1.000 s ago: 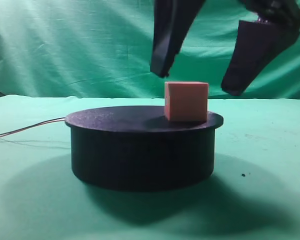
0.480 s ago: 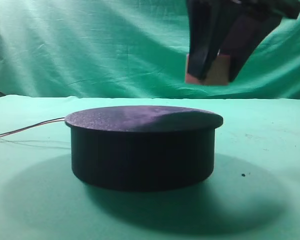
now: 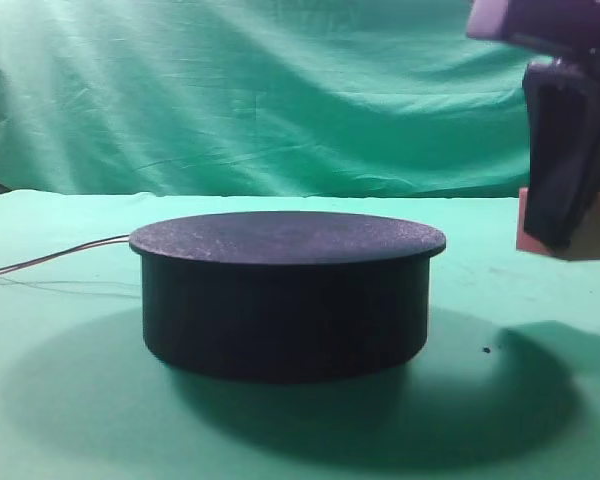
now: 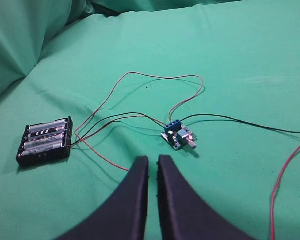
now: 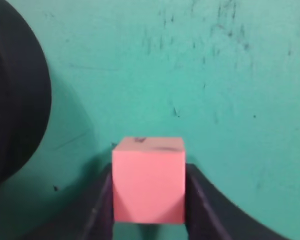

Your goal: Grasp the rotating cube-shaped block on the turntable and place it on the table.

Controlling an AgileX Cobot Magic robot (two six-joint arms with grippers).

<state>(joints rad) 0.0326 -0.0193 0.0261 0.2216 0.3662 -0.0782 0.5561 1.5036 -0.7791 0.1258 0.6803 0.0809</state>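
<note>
The pinkish cube-shaped block (image 3: 594,240) hangs to the right of the turntable (image 3: 285,290), level with its top and off the table (image 3: 60,400). My right gripper (image 3: 568,238) is shut on it, and a dark finger (image 3: 565,160) covers most of it in the exterior view. In the right wrist view the block (image 5: 148,180) sits between both fingers of the right gripper (image 5: 149,172), above green cloth (image 5: 215,75), with the turntable's black edge (image 5: 15,100) at the left. The turntable top is bare. My left gripper (image 4: 152,159) hovers shut over the cloth, holding nothing.
Thin wires (image 3: 50,262) trail left from the turntable. In the left wrist view a black battery holder (image 4: 45,141), a small blue circuit board (image 4: 177,136) and looping red and black wires (image 4: 155,77) lie on the cloth. Green fabric forms the backdrop (image 3: 230,90).
The right gripper closed on the block, lifted it off the turntable, then carried it right and down beside the turntable. The turntable top now stands bare.
</note>
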